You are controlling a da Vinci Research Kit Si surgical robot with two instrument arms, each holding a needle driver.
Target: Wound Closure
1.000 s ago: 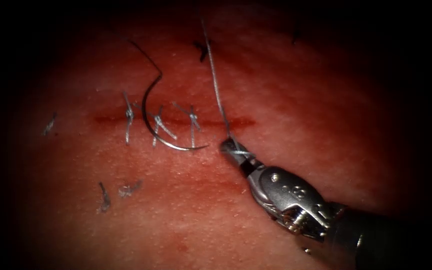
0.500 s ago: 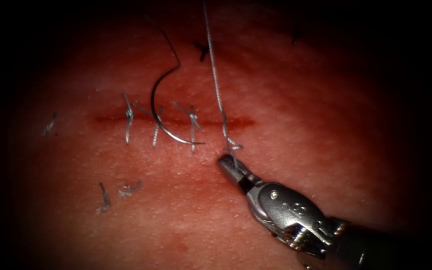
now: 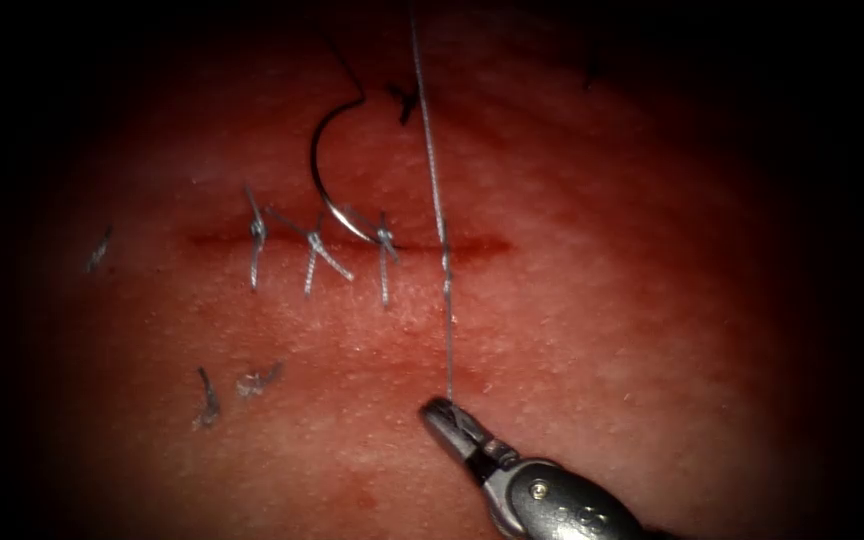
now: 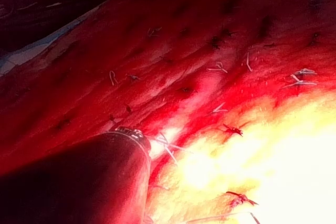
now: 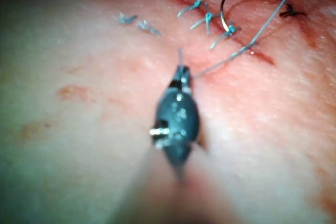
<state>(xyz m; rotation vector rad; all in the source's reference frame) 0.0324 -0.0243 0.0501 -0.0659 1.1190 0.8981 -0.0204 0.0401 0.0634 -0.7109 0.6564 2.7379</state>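
R tool (image 3: 449,412) clamped on thread (image 3: 436,200), taut over cut (image 3: 472,243); needle (image 3: 324,185) loose on tissue (image 3: 602,300).

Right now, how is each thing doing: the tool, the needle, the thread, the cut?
Right tool: jaws shut on the thread's end, below the cut.
Thread: stretched straight across the cut.
Needle: lying free on the tissue, held by nothing.
Cut: three knotted stitches; right end unstitched.

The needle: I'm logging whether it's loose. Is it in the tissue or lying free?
Free. The needle lies on the tissue above the cut, held by neither tool; the right tool grips only thread.
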